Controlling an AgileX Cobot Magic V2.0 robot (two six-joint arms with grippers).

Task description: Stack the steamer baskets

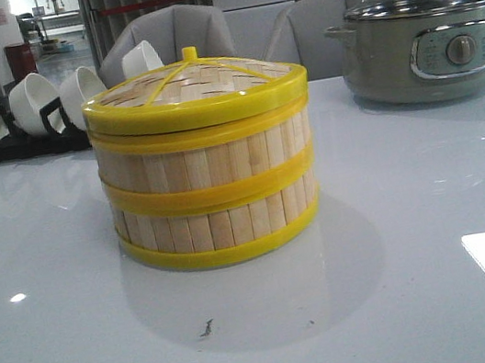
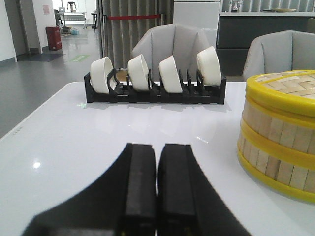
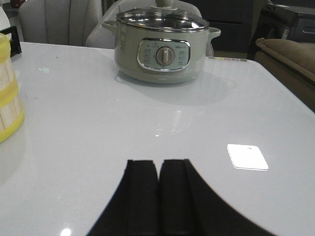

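Two steamer baskets stand stacked at the table's middle: the lower basket (image 1: 218,227) on the table, the upper basket (image 1: 206,155) squarely on it, with the woven yellow-rimmed lid (image 1: 195,92) on top. The stack also shows in the left wrist view (image 2: 278,137) and, at the frame's edge, in the right wrist view (image 3: 7,93). My left gripper (image 2: 157,147) is shut with nothing in it, low over the table to the left of the stack. My right gripper (image 3: 158,163) is shut and empty, to the right of the stack. Neither gripper appears in the front view.
A black rack with white bowls (image 1: 17,112) stands at the back left, also in the left wrist view (image 2: 155,78). A grey electric pot with a glass lid (image 1: 427,34) sits at the back right, and shows in the right wrist view (image 3: 162,46). Grey chairs stand behind the table.
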